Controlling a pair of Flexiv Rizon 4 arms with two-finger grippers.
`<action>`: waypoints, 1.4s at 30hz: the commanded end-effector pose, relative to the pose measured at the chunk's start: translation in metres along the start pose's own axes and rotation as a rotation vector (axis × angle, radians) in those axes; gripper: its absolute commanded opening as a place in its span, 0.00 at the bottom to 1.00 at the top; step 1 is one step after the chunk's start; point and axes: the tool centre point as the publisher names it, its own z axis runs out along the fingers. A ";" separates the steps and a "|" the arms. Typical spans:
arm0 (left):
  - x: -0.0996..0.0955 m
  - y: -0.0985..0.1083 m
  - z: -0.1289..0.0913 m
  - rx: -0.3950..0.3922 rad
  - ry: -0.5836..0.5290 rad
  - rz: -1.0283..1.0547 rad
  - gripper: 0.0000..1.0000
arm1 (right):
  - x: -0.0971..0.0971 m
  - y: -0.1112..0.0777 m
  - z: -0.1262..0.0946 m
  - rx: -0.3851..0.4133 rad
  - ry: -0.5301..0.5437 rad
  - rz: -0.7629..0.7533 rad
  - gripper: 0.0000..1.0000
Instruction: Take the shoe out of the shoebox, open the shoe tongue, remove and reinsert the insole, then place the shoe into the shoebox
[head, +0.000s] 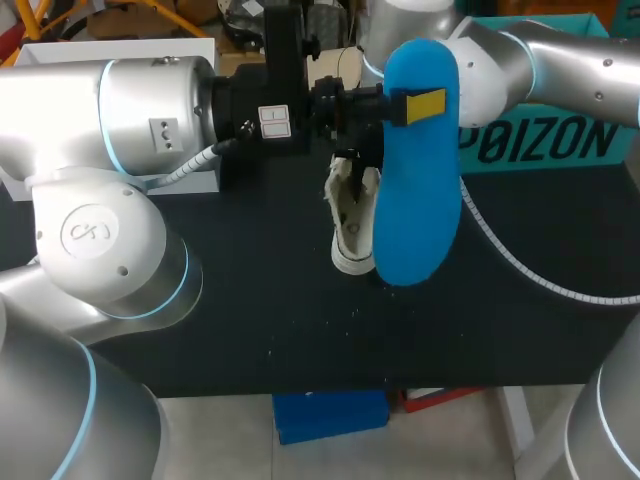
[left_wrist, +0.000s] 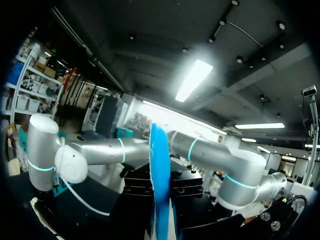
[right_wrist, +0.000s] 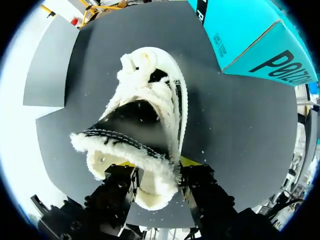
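Left jaws tight on blue insole, right jaws on shoe, both outside teal shoebox.

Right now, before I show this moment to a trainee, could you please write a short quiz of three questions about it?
1. True or false: the shoe is inside the shoebox.
2. What does the left claw hold? A. the insole B. a lace C. nothing
3. Fill in: the right claw grips the shoe at its ____.
Key: 1 false, it is out of the shoebox, over the table; 2 A; 3 tongue.
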 end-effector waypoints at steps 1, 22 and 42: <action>0.001 0.001 0.001 -0.001 -0.004 -0.001 0.00 | -0.022 -0.025 -0.036 -0.072 0.219 0.010 1.00; 0.001 0.001 0.001 -0.001 -0.004 -0.001 0.00 | -0.038 -0.037 -0.081 -0.110 0.746 -0.014 1.00; 0.001 0.001 0.001 -0.001 -0.004 -0.001 0.00 | -0.028 -0.026 -0.111 -0.108 1.048 0.008 1.00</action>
